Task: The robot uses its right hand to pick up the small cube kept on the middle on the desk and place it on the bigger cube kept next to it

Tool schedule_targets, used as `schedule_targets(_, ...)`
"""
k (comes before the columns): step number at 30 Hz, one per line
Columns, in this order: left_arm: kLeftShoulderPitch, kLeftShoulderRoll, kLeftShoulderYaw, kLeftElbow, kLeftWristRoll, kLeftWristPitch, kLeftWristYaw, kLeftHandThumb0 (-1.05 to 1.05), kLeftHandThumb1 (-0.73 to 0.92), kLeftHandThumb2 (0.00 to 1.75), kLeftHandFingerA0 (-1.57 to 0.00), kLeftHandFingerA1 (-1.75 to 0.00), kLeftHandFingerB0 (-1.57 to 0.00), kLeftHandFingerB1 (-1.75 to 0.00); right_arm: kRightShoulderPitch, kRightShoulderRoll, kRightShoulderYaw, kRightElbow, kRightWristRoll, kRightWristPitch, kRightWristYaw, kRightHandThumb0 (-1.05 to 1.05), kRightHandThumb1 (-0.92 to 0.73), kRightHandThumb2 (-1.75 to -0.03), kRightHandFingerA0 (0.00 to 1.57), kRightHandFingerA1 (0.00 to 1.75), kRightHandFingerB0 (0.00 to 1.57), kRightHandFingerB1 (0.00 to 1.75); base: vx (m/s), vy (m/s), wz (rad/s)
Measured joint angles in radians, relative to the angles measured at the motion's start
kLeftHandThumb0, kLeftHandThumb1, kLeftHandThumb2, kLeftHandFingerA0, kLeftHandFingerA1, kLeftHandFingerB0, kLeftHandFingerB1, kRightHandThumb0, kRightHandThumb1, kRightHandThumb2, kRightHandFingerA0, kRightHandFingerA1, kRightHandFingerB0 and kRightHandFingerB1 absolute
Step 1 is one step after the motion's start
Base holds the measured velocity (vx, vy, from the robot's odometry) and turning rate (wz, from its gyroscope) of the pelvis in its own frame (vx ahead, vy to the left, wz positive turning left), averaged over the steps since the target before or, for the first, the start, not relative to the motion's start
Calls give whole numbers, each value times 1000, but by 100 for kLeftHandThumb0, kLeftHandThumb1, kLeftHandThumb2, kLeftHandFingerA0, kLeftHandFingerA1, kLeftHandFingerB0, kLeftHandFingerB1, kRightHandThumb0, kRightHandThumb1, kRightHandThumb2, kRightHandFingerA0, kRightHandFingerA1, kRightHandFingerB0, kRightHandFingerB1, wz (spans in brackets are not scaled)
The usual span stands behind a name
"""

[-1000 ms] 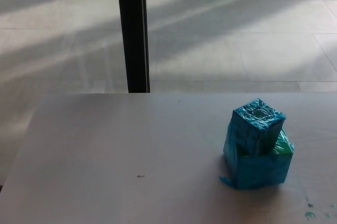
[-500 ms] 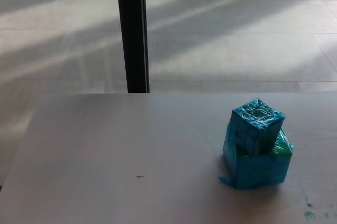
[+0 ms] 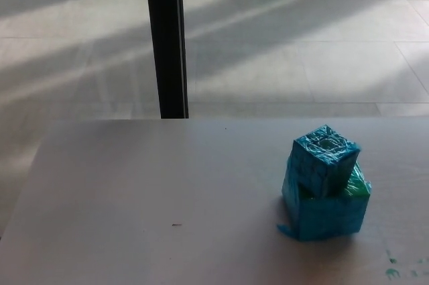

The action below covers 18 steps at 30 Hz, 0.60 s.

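Observation:
A small blue cube (image 3: 324,160) wrapped in shiny tape rests on top of a bigger blue cube (image 3: 326,211), tilted and overhanging toward the front left. A patch of green shows on the bigger cube's right top edge. The stack stands on the right part of the pale desk (image 3: 154,198). Neither of my hands shows in the head view.
A black post (image 3: 166,40) stands upright behind the desk's far edge, left of centre. Beyond it lies a tiled floor with bands of sunlight. Small green marks (image 3: 392,271) dot the desk near its front right corner.
The whole picture has shifted slightly left, so the camera moved. The cubes stay stacked as before.

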Motion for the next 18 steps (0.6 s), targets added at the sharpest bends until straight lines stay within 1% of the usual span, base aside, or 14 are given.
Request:
schedule_targets(1,0,0,0,0,0,0,0,-69,65,60,-40,-56,-61,-48,0,-1,2,0,1,0,0,-59,-48,-54,29,90,16,61,0,0,0)
schedule_targets(2,0,0,1,0,0,0,-1,-70,66,60,-43,-54,-59,-44,0,-2,4,0,2,0,0,-63,-38,-76,37,84,15,62,0,0,0)
schedule_targets(3,0,0,1,-1,0,0,-1,-69,67,60,-40,-54,-59,-46,1,-3,7,0,4,0,0,-59,-48,-55,29,94,14,66,0,0,0)
schedule_targets(4,0,0,1,-1,0,0,-1,-69,67,60,-40,-54,-59,-46,1,-4,8,0,5,0,0,-64,-38,-76,36,84,15,62,0,0,0)
schedule_targets(5,0,0,1,-2,0,0,-1,-68,64,60,-39,-55,-62,-52,2,-6,11,-1,7,0,0,-63,-38,-77,36,80,15,60,0,0,0)
schedule_targets(6,0,0,1,-1,0,0,-1,-68,64,60,-39,-55,-62,-52,2,-7,12,0,9,0,0,-63,-38,-77,36,80,15,60,0,0,0)
schedule_targets(7,0,0,3,1,-1,0,-1,-68,64,59,-43,-56,-65,-54,2,-7,13,0,11,0,0,-60,-48,-55,31,92,15,62,0,0,0)
schedule_targets(8,-1,0,3,3,-1,0,0,-68,65,60,-42,-56,-65,-55,3,-8,16,-1,13,0,0,-63,-38,-76,38,82,16,59,0,0,0)
schedule_targets(9,-3,0,3,5,-1,0,0,-69,65,59,-39,-56,-68,-60,2,-9,18,1,15,0,0,-63,-38,-77,38,82,16,59,0,0,0)
schedule_targets(10,-4,0,3,6,-1,0,0,-69,65,59,-39,-56,-68,-60,2,-10,20,3,16,-1,0,-63,-38,-77,38,82,16,59,0,0,0)
schedule_targets(11,-5,0,3,9,-1,0,0,-68,66,60,-41,-55,-65,-55,1,-11,22,4,19,-1,0,-60,-48,-54,30,91,15,63,0,0,0)
schedule_targets(16,-5,0,0,8,1,0,0,-69,65,59,-38,-53,-60,-48,6,-13,26,-1,29,-1,0,-59,-48,-55,30,91,16,62,0,0,0)
schedule_targets(17,-4,0,0,8,1,0,0,-66,49,92,-39,-62,-57,-62,7,-13,27,-2,32,-1,0,-58,-48,-55,31,92,17,60,0,0,0)
schedule_targets(18,-5,0,0,8,0,0,0,-66,50,93,-38,-62,-60,-64,8,-13,27,-1,34,-1,0,-58,-48,-55,30,93,16,61,0,0,0)
